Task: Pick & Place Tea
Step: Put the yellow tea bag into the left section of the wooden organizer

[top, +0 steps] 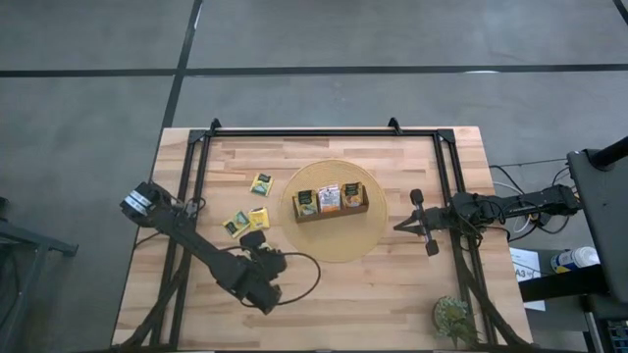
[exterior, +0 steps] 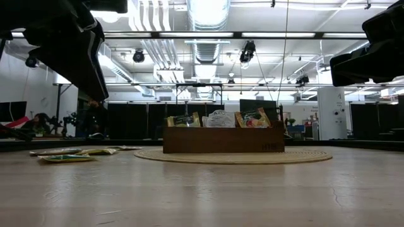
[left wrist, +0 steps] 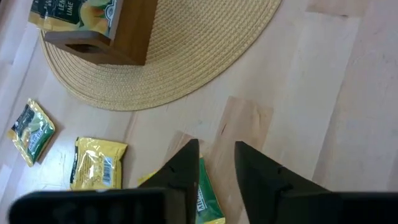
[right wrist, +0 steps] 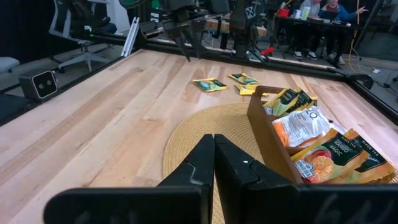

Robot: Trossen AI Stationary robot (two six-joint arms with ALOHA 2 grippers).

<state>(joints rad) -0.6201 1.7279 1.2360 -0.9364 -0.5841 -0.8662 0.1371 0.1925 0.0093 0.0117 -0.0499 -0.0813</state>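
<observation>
Left end effector, fingers parted, hovers over a loose tea packet on the worktop, seemingly to grasp it; right end effector waits closed.

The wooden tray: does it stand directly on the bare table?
No: in the high view the wooden tray stands on a round woven mat that lies on the table.

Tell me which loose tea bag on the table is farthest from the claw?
The green tea bag lying alone by the mat's upper left edge. The other two loose ones sit side by side, close to the left claw.
</observation>
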